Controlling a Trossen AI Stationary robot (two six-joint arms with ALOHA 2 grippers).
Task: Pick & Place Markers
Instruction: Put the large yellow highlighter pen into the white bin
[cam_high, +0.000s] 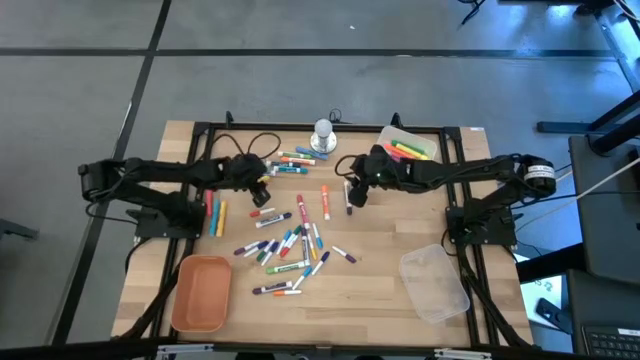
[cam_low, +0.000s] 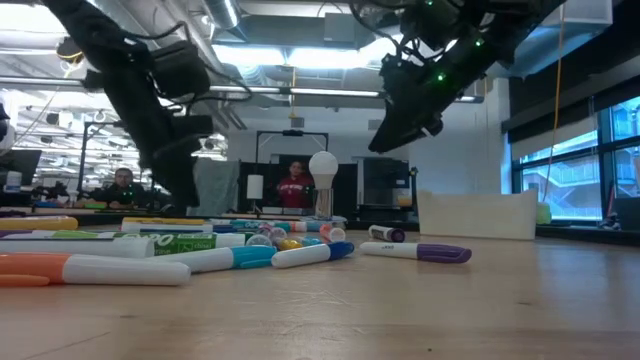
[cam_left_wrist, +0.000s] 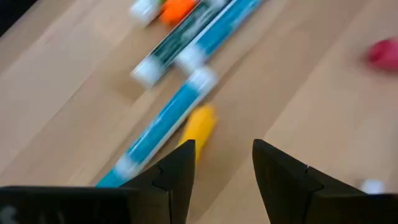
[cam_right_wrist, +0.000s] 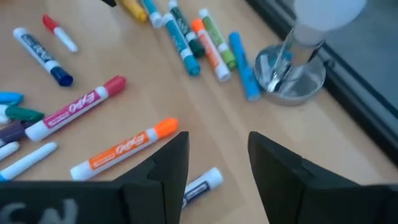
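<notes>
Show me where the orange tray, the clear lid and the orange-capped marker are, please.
orange tray (cam_high: 184, 300), high view, its left rim.
clear lid (cam_high: 433, 283), high view, its middle.
orange-capped marker (cam_right_wrist: 124, 148), right wrist view, its white barrel.

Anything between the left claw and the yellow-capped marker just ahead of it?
Nothing visible. The left claw hangs open and empty above the bare wooden table; the yellow-capped marker lies just ahead, beside a blue marker.

Open-plan lab, exposed ceiling ducts (cam_low: 300, 20), seated people (cam_low: 122, 185)
</notes>
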